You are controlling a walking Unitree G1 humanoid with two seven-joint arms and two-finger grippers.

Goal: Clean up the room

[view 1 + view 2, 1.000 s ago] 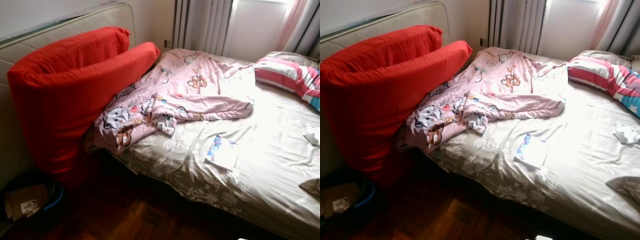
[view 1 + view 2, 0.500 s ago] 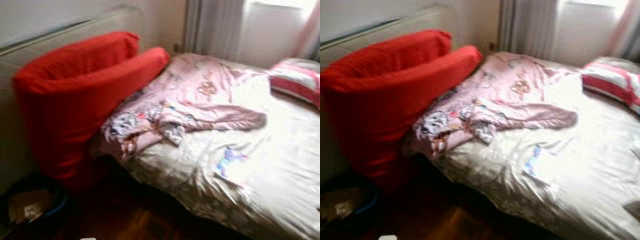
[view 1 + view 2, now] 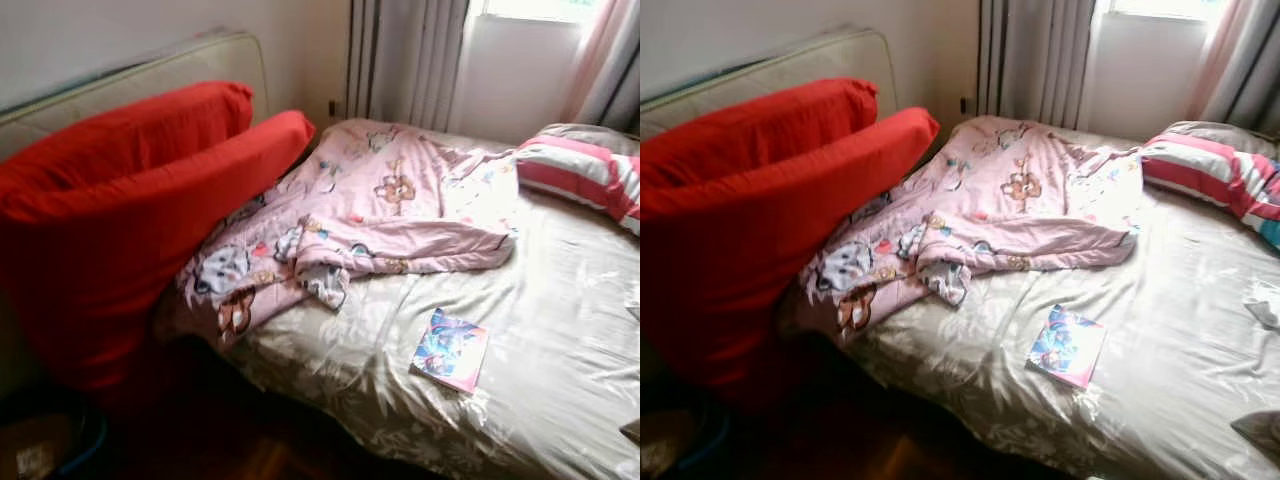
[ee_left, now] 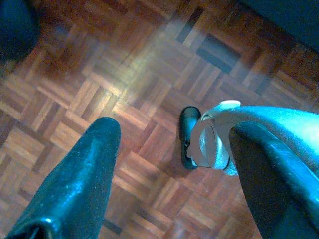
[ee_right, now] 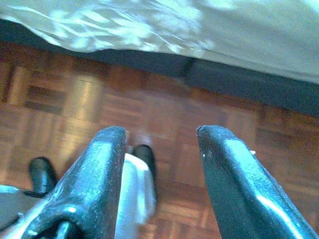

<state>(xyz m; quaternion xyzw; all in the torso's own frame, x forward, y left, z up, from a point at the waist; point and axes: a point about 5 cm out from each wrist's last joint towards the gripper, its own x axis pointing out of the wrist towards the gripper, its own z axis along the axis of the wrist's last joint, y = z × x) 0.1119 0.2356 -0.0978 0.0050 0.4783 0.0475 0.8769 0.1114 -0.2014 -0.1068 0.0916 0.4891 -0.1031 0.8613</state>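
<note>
While my left gripper (image 4: 169, 164) & right gripper (image 5: 159, 169) hang spread, empty, over parquet, colourful thin booklet (image 3: 451, 349) lies on beige bed (image 3: 560, 330); title unreadable.

Red cushions (image 3: 130, 220) block bed (image 3: 560, 330) left side.

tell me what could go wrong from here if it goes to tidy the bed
1. The pink blanket hangs over the bed's edge beside the red cushion; pulling it might drag the cushion down.
2. The small book lies flat on glossy sheet, so the long fingers could slide it or bunch fabric.
3. Both grippers, left and right, hang open over the parquet floor, so a long reach is needed.
</note>
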